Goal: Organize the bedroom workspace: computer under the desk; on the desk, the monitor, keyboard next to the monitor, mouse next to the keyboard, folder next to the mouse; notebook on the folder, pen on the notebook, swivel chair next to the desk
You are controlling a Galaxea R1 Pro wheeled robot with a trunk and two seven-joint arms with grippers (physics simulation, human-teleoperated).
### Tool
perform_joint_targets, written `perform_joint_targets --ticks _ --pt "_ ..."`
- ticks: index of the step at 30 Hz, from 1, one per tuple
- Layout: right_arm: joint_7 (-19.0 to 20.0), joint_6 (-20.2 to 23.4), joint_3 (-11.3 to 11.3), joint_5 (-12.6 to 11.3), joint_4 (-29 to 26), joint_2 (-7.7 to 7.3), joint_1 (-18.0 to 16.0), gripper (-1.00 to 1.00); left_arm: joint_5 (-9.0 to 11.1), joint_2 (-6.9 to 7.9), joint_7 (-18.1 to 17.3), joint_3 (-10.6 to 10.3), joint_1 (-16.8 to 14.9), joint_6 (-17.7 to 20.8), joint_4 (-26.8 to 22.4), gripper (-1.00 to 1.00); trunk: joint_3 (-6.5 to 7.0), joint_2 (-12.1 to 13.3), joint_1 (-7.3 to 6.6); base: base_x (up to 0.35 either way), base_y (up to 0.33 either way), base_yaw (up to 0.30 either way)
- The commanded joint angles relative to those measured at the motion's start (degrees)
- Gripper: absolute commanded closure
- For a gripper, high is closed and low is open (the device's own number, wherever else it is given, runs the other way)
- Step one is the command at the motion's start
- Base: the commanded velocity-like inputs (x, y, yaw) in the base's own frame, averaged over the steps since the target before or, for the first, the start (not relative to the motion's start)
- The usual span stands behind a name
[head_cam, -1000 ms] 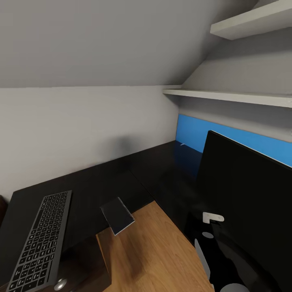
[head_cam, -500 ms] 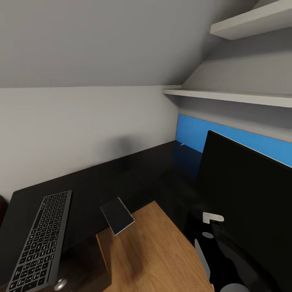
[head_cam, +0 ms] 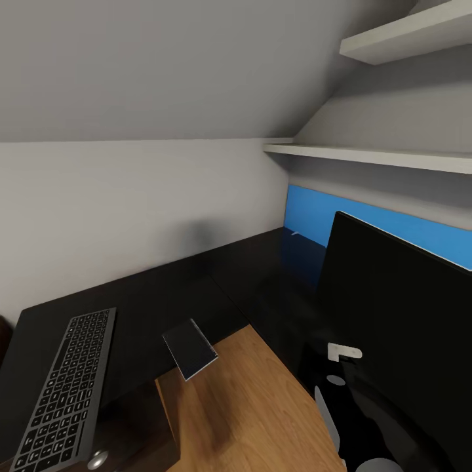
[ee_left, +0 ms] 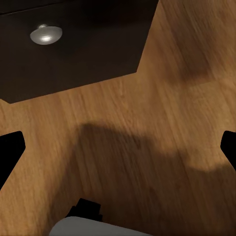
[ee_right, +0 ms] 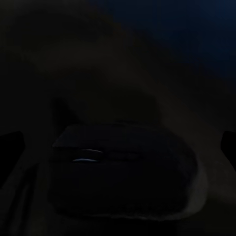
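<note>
- Nothing is moving between the earlier head views and this one: the camera, the counter and everything on it are sitting exactly where they were.
- The flat, long black keyboard with dark grey keys [head_cam: 64, 387] is lying on the black-topped L-shaped counter [head_cam: 170, 288], well apart from the wide, thin black flat-screen monitor [head_cam: 400, 328], which is standing at the blue back panel.
- A small thin grey rectangular notebook [head_cam: 189, 348] is overhanging the counter's inner edge above the light-wood floor [head_cam: 242, 406].
- Handling judgement: the notebook is probably light and thin, so pinching the free overhanging edge suits it. The keyboard is stiff and flat, so gripping across a long edge is advisable. The monitor is likely top-heavy and fragile, so taking it by its stand is safer.
- Left hand [ee_left: 118, 147]: its dark fingertips are showing at opposite sides of the wrist view, so it is spread wide and holding nothing, above the floor near a dark drawer front with a round silver knob [ee_left: 45, 34].
- Right hand: its wrist view is dark, but its fingertips are showing at opposite sides, so it is open and holding nothing.
</note>
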Motion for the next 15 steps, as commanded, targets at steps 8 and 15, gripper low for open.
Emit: perform_joint_targets --ticks 8,15 --pt "-0.06 0.50 -0.10 0.40 -0.07 0.05 -0.03 -1.00 0.00 0.01 0.27 -0.05 -0.03 -0.17 0.02 -1.00 -0.42 -0.84 0.44 0.000 0.000 0.000" --pt "-0.05 0.57 -0.10 0.46 -0.07 0.05 -0.03 -1.00 0.02 0.01 0.27 -0.05 -0.03 -0.17 0.02 -1.00 -1.14 -2.44 1.32 0.000 0.000 0.000"
